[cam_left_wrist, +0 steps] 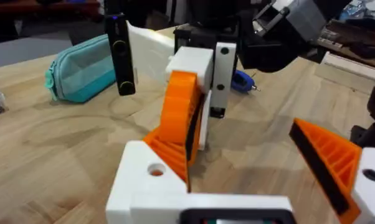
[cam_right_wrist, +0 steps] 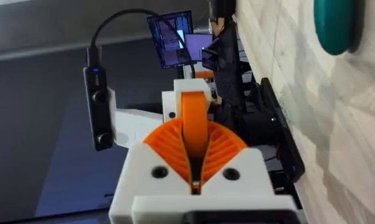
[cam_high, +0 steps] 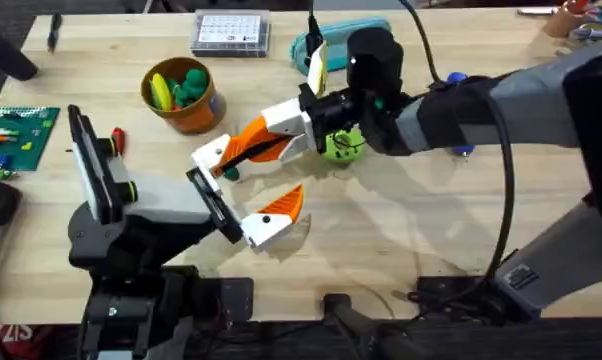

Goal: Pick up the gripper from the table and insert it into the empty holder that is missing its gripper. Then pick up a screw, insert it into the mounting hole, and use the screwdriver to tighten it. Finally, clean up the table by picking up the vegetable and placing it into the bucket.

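Observation:
My right gripper point(cam_high: 271, 135) reaches across the table and is shut on the loose gripper point(cam_high: 243, 150), an orange wedge with a white block end. The right wrist view shows its orange ribbed pads point(cam_right_wrist: 222, 146) squeezed around the orange body point(cam_right_wrist: 194, 121). The white block end point(cam_left_wrist: 151, 177) sits at the free end of the holder point(cam_high: 209, 203), the black crossbar of my left arm. My left gripper point(cam_high: 266, 180) is open, its one fitted finger point(cam_high: 278, 213) off to the side. The dark green vegetable point(cam_high: 343, 146) lies partly hidden under the right gripper. The orange-brown bucket point(cam_high: 198, 115) stands at the back left.
Yellow and dark green toys fill the bucket. A teal pouch point(cam_high: 331, 42) and a clear parts box point(cam_high: 231, 32) lie at the back. A small red-handled tool point(cam_high: 118, 140) and a green board point(cam_high: 16, 135) are on the left. A blue-handled tool point(cam_left_wrist: 243, 81) lies behind the right gripper.

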`<action>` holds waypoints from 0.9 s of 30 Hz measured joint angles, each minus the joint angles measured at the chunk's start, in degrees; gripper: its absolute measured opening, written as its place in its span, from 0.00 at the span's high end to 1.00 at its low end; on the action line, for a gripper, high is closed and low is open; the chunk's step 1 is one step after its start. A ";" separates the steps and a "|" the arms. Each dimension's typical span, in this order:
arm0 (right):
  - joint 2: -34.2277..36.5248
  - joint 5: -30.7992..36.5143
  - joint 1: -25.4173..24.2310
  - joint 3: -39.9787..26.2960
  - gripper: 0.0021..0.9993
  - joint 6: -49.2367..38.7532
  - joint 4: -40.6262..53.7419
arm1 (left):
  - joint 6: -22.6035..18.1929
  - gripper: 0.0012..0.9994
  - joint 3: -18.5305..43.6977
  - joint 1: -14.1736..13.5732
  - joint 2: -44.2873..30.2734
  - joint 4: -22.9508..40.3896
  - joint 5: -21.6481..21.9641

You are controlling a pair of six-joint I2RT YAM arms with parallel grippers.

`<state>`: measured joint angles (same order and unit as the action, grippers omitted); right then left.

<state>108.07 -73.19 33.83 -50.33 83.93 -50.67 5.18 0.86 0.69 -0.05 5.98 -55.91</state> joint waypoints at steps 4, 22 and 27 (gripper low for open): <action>0.00 -0.04 0.11 0.00 0.90 0.03 0.23 | -0.04 0.01 0.00 0.00 0.00 0.00 0.01; 0.00 0.31 1.89 0.00 0.67 0.03 1.04 | -1.49 0.01 0.00 -0.22 0.00 0.07 -2.02; 0.00 0.31 1.89 0.00 0.60 0.03 1.11 | -1.79 0.01 0.00 -0.22 0.00 0.07 -2.21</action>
<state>108.07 -72.88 35.73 -50.33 83.96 -49.56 3.39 0.86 0.47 -0.05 6.04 -58.12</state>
